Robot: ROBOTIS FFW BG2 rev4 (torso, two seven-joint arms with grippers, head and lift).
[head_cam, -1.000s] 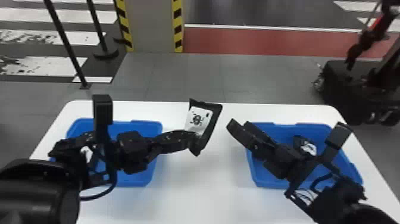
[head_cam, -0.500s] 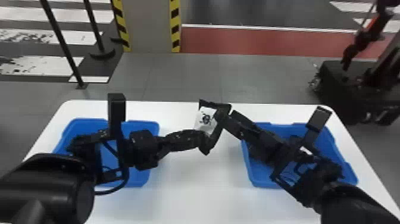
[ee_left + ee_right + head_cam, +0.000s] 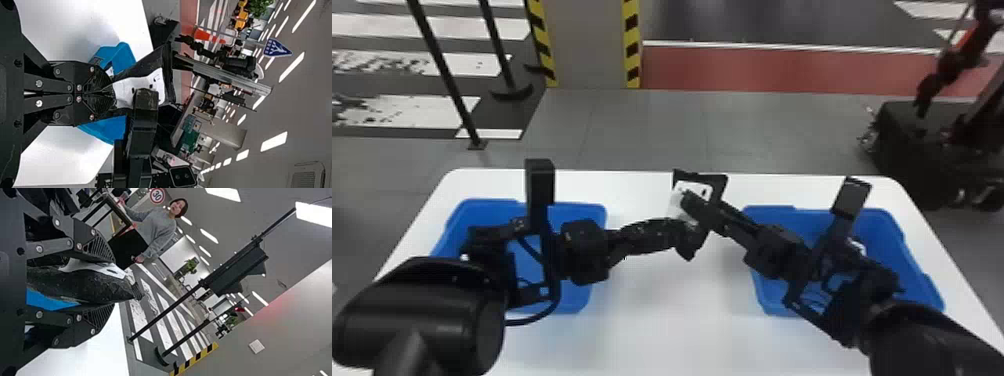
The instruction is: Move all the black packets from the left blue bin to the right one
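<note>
Packet (image 3: 145, 80), black with a white label (image 3: 126, 88), is hanging tilted over the table, between the two bins. The left gripper (image 3: 112, 92) is clamping one end of it, fingers pressed together on the film. Around the other end the right gripper (image 3: 113, 283) is closing its fingers, one on each side, so a handover seems to be under way. Farther out, the left blue bin (image 3: 582, 212) and the right blue bin (image 3: 887, 235) are sitting apart on the white table (image 3: 667, 325), with the arms partly covering both.

This packet is being moved but is not lying in the right bin; the grip change and the drop are remaining. A small white patch (image 3: 855, 246) is showing in the right bin, perhaps another packet's label. What the left bin is holding, I cannot tell.

Counting up: one packet surely showing, two bins, two grippers, one table.
</note>
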